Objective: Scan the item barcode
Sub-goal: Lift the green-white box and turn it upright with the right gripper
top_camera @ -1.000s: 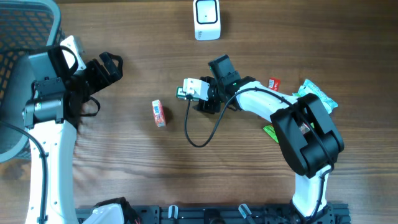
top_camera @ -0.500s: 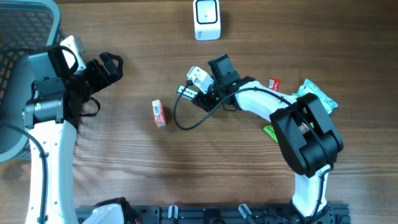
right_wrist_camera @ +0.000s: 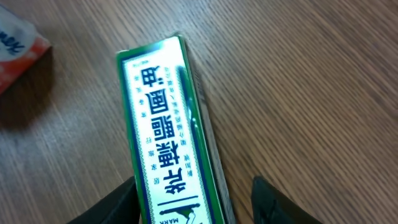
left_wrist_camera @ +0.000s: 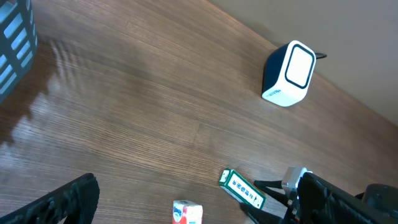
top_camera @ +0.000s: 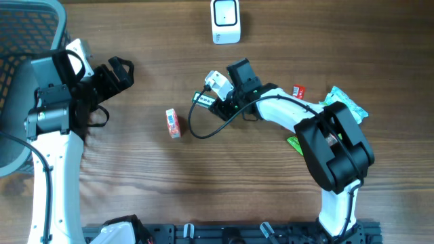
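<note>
A slim green and white box (top_camera: 203,102) with printed characters lies on the wooden table (top_camera: 135,176), left of centre. My right gripper (top_camera: 211,103) is closing on the box (right_wrist_camera: 171,143): its left finger presses the box's side, and the right finger (right_wrist_camera: 273,202) stands close by the other side. The white scanner (top_camera: 225,20) stands at the far edge, also in the left wrist view (left_wrist_camera: 289,73). My left gripper (top_camera: 122,71) hangs open and empty at the left, well away from the box (left_wrist_camera: 242,188).
A small red and white carton (top_camera: 173,123) lies left of the box. A black cable (top_camera: 203,132) loops under the right arm. A red packet (top_camera: 299,90), a green and white bag (top_camera: 347,105) and a green item (top_camera: 293,142) lie at the right. A grey mesh basket (top_camera: 27,34) fills the top left.
The right gripper turned and its jaws narrowed round the green box. The cable loop shifted left. The left arm has not moved.
</note>
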